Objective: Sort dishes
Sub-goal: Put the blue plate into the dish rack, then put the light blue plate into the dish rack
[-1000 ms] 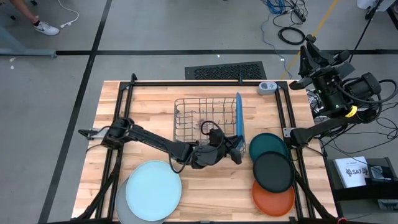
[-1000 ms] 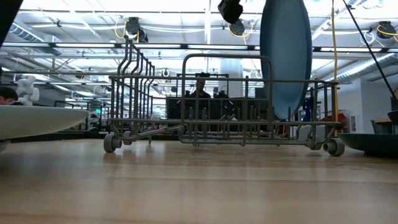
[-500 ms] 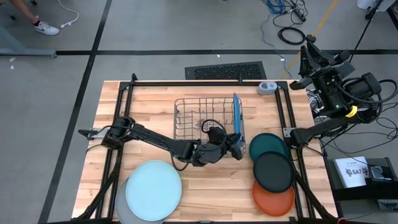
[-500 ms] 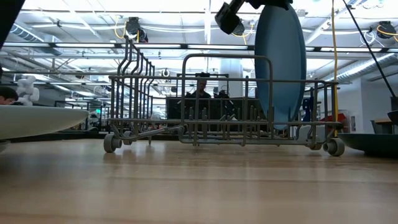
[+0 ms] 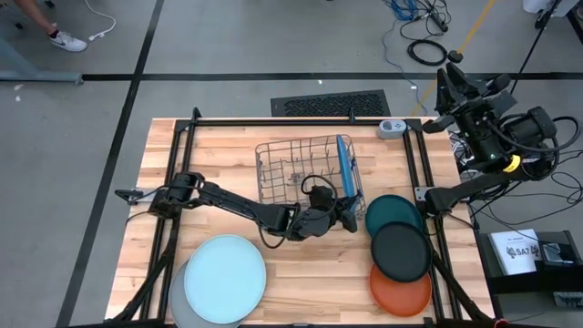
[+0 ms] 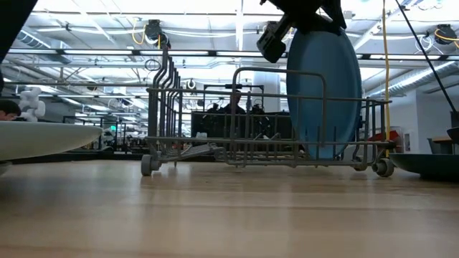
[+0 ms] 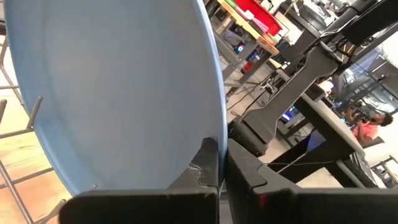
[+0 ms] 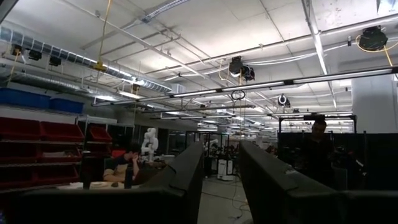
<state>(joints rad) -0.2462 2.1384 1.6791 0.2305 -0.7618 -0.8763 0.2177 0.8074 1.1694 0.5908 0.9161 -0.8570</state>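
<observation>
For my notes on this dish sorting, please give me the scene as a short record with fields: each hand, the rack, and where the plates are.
left hand: shut on the medium blue plate, holding it on edge in the rack
right hand: raised off the table's far right corner, holding nothing, fingers apart
rack: wire, mid table
pale blue plate: flat, near left, on top of the grey plate
dark teal plate, black plate, orange plate: flat, overlapping row, near right
</observation>
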